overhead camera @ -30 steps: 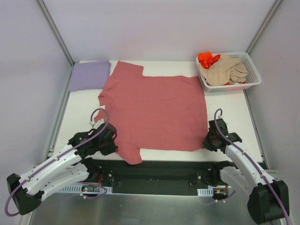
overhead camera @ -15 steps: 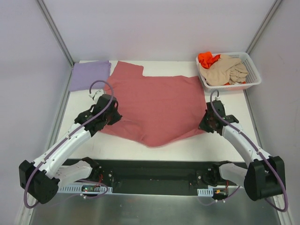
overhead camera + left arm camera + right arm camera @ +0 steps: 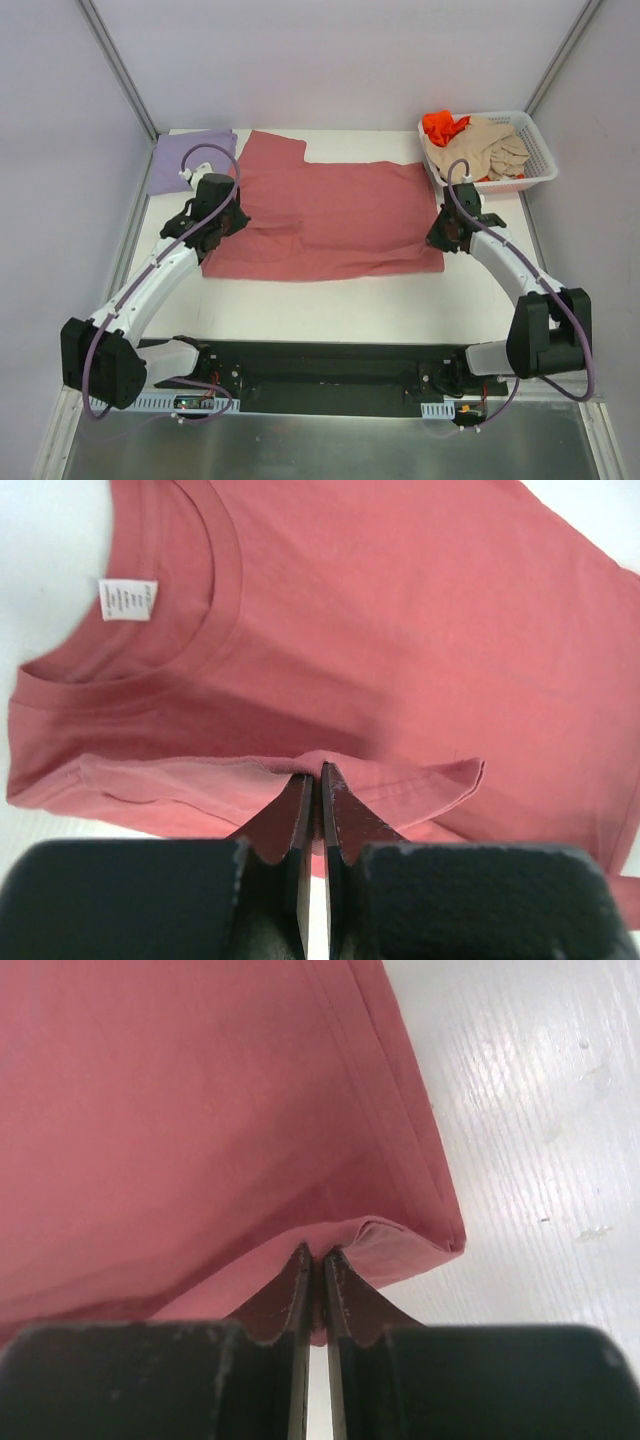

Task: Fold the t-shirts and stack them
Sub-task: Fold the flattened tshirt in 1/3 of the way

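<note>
Where the desk (image 3: 330, 300) shows bare white along its near side, the strip ends at the front edge of the red tee (image 3: 330, 215), which lies doubled over on itself across the middle, its long side running left to right. At the tee's left end the left fingers (image 3: 303, 790) are pressed together on a thin seamed edge of the upper red layer, holding it pinched and slightly raised over the cloth below. Just beyond them the wrist view shows the collar (image 3: 215, 600) lying flat, with a white label (image 3: 128, 600) inside it. At the right end the right fingers (image 3: 303, 1265) are likewise closed on a red corner, the cloth bunched into a small fold at their tips. The lower layer's hemmed edge runs away from them beside bare desk on the right. From above, both pinch points sit over the tee's short sides, roughly level with each other. One sleeve juts out past the far edge toward the back left. Farther back, at the far left corner, a lavender tee (image 3: 185, 160) lies flat, its right edge touching or slightly under the red one; I cannot tell which. At the far right corner a white basket (image 3: 500, 185) holds a crumpled beige tee (image 3: 485, 150), with an orange tee (image 3: 440, 125) behind it.
</note>
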